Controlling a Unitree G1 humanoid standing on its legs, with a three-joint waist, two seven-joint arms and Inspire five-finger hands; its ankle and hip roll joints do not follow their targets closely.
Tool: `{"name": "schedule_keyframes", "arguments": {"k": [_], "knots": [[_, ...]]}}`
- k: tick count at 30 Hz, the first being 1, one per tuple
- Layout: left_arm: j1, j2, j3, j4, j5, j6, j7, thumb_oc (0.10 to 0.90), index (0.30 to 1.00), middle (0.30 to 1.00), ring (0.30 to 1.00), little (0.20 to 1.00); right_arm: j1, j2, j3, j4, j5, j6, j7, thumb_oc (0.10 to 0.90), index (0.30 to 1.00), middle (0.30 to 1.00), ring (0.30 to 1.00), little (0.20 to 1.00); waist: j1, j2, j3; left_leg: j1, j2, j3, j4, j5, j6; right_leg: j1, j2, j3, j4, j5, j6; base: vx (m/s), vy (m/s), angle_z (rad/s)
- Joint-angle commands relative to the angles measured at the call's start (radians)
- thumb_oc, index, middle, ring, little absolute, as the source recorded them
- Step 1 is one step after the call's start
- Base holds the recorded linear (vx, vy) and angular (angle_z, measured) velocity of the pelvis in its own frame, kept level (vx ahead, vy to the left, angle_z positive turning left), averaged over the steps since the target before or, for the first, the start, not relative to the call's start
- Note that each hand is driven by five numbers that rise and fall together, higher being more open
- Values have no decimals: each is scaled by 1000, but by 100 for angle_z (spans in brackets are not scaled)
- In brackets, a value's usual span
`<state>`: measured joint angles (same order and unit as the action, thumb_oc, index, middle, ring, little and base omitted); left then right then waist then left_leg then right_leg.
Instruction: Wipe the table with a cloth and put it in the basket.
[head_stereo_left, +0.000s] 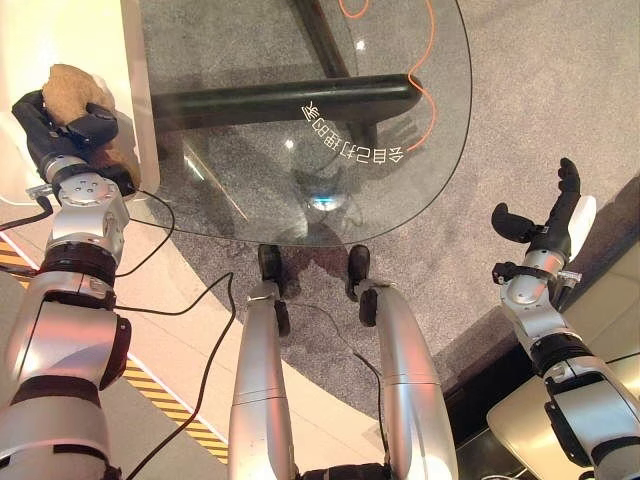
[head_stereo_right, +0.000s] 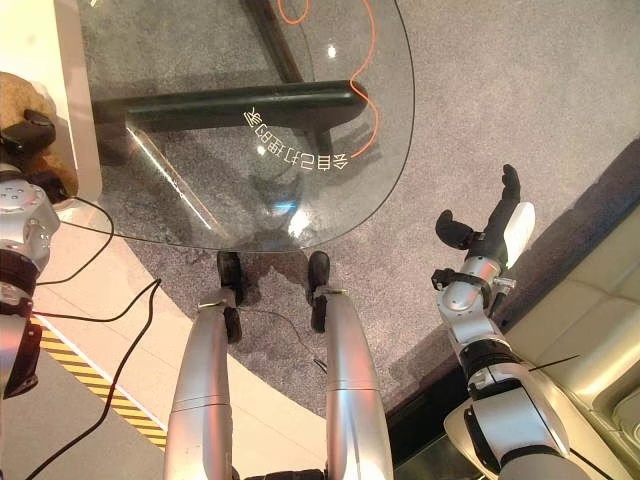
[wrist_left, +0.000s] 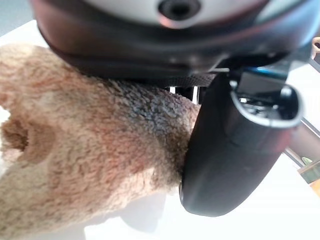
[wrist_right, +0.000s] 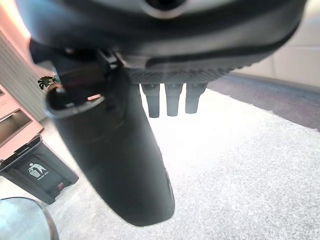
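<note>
Basically the left hand (head_stereo_left: 62, 128) is clamped on the fluffy tan cloth (wrist_left: 75, 165) on a white surface just left of the glass table (head_stereo_left: 420, 150); soft, light, bunchable anywhere; right hand (head_stereo_left: 545, 215) hangs open right of the table.

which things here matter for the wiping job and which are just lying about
For the job:
tan cloth, gripped by the left hand
glass table
right hand, open and idle over the carpet

Lying about:
orange line on the glass
black bin
</note>
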<state>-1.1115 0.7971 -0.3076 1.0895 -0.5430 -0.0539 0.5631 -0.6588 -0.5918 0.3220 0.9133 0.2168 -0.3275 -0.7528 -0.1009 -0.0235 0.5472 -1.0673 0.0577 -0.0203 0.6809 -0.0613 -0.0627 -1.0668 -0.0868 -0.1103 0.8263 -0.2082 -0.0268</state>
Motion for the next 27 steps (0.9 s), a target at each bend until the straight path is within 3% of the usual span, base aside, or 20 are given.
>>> {"name": "schedule_keyframes", "arguments": {"k": [1,2,3,8,9,10,11,27], "knots": [[-109,139,12,-2,88,-96,135,100,300,300,300,200,27,-64,-54,-33,17,-36,-66,800,900,900,900,900,16,0,-27,39,-17,46,22,-101,62,33,32,25,-92,50,40,73,-1,2],[-110,138,9,-2,99,-94,151,100,300,300,300,200,28,-62,-50,-32,17,-37,-68,800,900,900,900,900,17,0,-27,54,-19,37,31,-131,57,46,34,30,-82,24,48,0,0,0],[-116,140,10,-1,103,-100,163,100,300,300,300,200,22,-63,-50,-31,20,-38,-68,800,900,900,900,900,18,-3,-27,36,-18,44,19,-99,61,30,32,24,-96,54,41,0,0,0],[-125,142,5,10,115,-102,191,100,300,300,300,200,17,-63,-41,-30,24,-42,-75,800,900,900,900,900,19,-4,-27,29,-19,43,16,-94,59,23,31,23,-98,58,40,-17,-1,0],[-126,141,5,13,115,-97,194,597,726,726,726,697,18,-61,-40,-28,24,-44,-76,800,900,900,900,900,20,-5,-27,28,-20,42,19,-97,58,23,31,22,-95,55,41,75,-1,0],[-123,138,2,15,105,-93,192,800,900,900,900,900,18,-61,-39,-29,25,-42,-75,800,900,900,900,900,21,-5,-27,42,-23,34,28,-127,53,37,34,28,-84,28,48,0,0,0],[-127,137,5,16,106,-97,199,800,900,900,900,900,15,-60,-38,-30,24,-43,-78,800,900,900,900,900,21,-6,-27,23,-22,41,18,-94,57,20,31,22,-97,58,40,0,0,0],[-122,133,15,7,89,-94,199,800,900,900,900,900,22,-55,-36,-44,23,-45,-79,800,900,900,900,900,21,-9,-27,35,-21,41,2,-88,53,32,31,21,-114,63,43,-7,0,0]]}}
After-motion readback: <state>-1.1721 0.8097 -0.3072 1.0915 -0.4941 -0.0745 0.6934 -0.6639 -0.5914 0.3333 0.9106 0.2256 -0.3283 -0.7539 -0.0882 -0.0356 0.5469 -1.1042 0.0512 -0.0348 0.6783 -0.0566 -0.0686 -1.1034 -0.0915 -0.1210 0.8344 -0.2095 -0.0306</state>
